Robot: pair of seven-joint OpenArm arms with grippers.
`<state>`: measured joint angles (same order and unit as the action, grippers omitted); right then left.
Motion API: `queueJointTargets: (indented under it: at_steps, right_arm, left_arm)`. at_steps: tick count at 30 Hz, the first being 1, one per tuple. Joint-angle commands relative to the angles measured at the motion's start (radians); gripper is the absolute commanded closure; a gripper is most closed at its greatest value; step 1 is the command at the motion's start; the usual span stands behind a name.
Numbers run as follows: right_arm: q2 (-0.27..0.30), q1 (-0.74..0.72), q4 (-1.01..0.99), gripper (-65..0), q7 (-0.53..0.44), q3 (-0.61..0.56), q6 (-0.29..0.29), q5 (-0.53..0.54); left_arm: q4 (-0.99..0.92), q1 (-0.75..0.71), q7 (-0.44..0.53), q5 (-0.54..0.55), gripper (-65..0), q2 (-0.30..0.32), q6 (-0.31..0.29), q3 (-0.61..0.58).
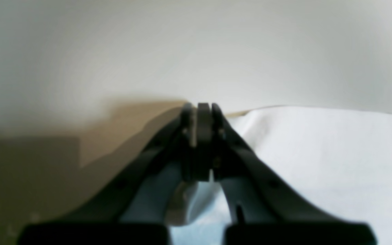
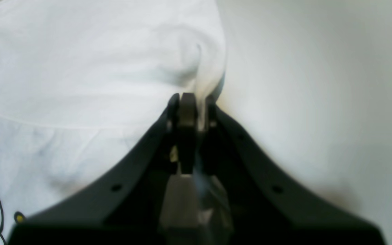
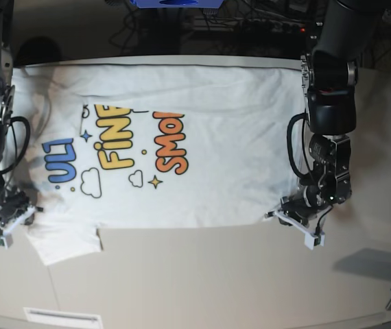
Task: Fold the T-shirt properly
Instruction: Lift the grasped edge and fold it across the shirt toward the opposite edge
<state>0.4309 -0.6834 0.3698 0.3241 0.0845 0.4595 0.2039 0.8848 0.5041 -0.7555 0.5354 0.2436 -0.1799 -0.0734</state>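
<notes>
Table, pale beige, fills the base view, bare toward 6 o'clock. T-shirt spread wide across the upper half, print side up: blue letters at 9 o'clock, yellow "FINE" and orange "SMO" just left of centre, clouds and stars under them (a fold along the top hides part of the lettering). One sleeve sticks out at about 7 o'clock. Two black arms come down from 10 and 2 o'clock. Left gripper sits at the shirt's lower edge around 4 o'clock; in the left wrist view its jaws are pressed together on what looks like a thin sliver of white fabric, though blur makes that hard to confirm, with the shirt edge running off to 3 o'clock. Right gripper is at 8 o'clock by the sleeve; the right wrist view shows its jaws clamped on a bunched ridge of white cloth rising from the tips toward 12 o'clock, cloud outline at 8 o'clock.
</notes>
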Motion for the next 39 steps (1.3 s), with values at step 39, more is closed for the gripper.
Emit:
queueJointTargets:
  at_steps: [39]
  right_arm:
    - [0.006,0.202,0.380,0.0,-0.041,0.139,-0.001,0.006]
  left_arm:
    - [0.601,-0.293,0.000,0.015,0.0,0.010,0.006,0.063]
